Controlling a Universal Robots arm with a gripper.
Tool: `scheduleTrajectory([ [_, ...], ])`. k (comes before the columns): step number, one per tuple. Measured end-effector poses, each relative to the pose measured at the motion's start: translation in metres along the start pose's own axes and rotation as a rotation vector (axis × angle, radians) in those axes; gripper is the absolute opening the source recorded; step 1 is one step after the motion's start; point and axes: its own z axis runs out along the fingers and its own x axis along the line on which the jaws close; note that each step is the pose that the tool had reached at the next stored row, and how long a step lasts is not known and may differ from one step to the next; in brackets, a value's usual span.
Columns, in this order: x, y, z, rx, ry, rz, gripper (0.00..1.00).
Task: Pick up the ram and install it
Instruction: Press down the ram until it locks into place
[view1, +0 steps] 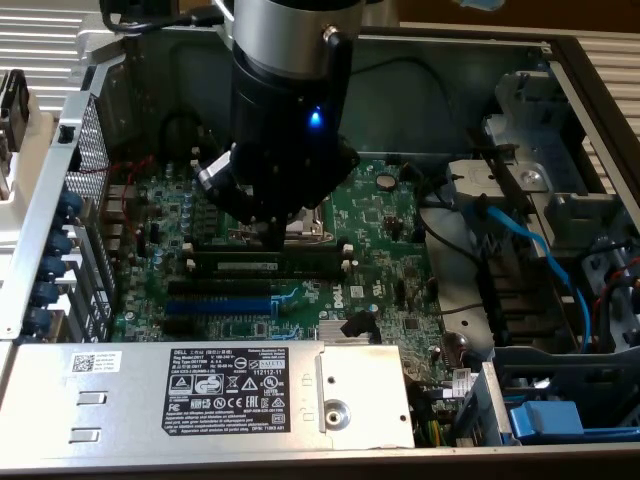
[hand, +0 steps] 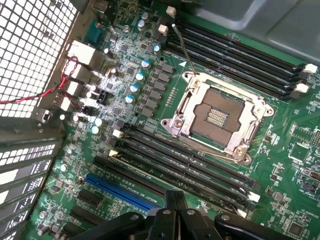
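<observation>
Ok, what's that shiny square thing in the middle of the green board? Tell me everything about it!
That is the socket, where the computer's main chip would sit. It is empty. It has a shiny frame that looks like metal, with screws at the corners, around a dark square middle with small gold patches. A thin wire lever sticks out from one corner. It lies flat on the green board, between two rows of black slots. Nothing touches it.

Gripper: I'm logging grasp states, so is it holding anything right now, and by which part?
Nothing seems held: the gripper has its fingers shut with nothing between them. The ram sits on the motherboard beneath it.
</observation>
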Motion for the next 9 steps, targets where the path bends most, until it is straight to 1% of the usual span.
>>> scheduleTrajectory([
  [8, 0.0001, 0.0000, -0.0015, 0.0027, 0.0018, 0.081, 0.10],
  [9, 0.0001, 0.0000, -0.0018, 0.0034, 0.0021, 0.100, 0.10],
])
